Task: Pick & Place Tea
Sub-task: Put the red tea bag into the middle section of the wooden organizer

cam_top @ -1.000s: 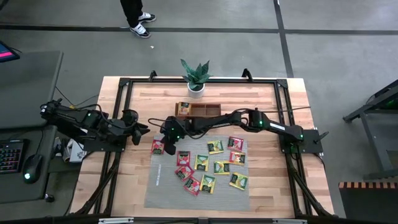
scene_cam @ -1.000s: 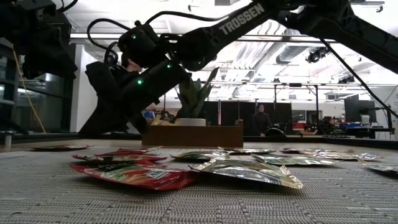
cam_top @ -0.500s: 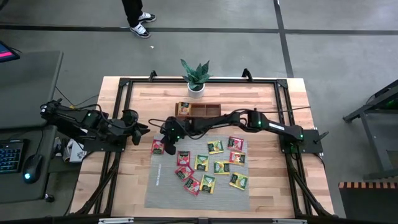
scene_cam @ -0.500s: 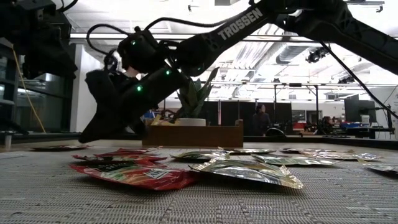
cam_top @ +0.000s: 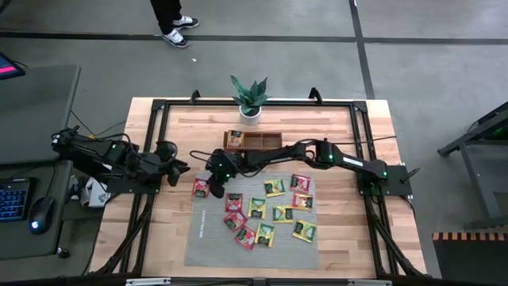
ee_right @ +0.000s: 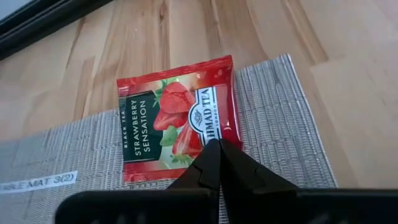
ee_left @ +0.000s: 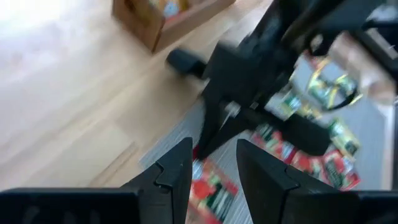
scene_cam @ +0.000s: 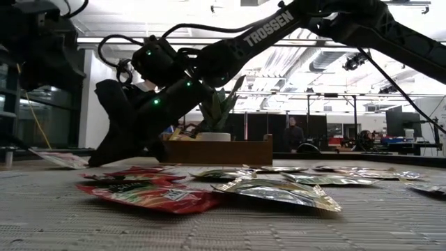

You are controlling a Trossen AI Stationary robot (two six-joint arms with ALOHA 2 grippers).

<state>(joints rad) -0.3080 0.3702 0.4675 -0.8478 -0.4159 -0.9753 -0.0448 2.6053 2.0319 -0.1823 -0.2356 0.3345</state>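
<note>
1. At the table's left edge the left gripper (cam_top: pixel 176 170) waits, well apart from the work; its own wrist view shows the fingers (ee_left: pixel 173 167) parted a little with nothing between them.
2. Just right of it, at the far-left corner of the grey ribbed mat (cam_top: pixel 208 238), the right gripper (cam_top: pixel 213 184) is down on a red strawberry sachet (ee_right: pixel 177 116). Its jaws are pressed fully together on that sachet's edge, and in the low view one edge of the sachet (scene_cam: pixel 64 160) tilts up off the mat, so a pinch-and-lift appears to be under way.
3. Behind the mat, the wooden tray (cam_top: pixel 252 141) has something in its left compartment, seemingly a sachet or two; the other compartments look bare from above.
4. Further right, about a dozen tea sachets (cam_top: pixel 275 187), red, yellow and green, lie loose over the mat.
5. Judged from this, the task is at an early stage: nearly all the tea is yet to reach the tray.
</note>
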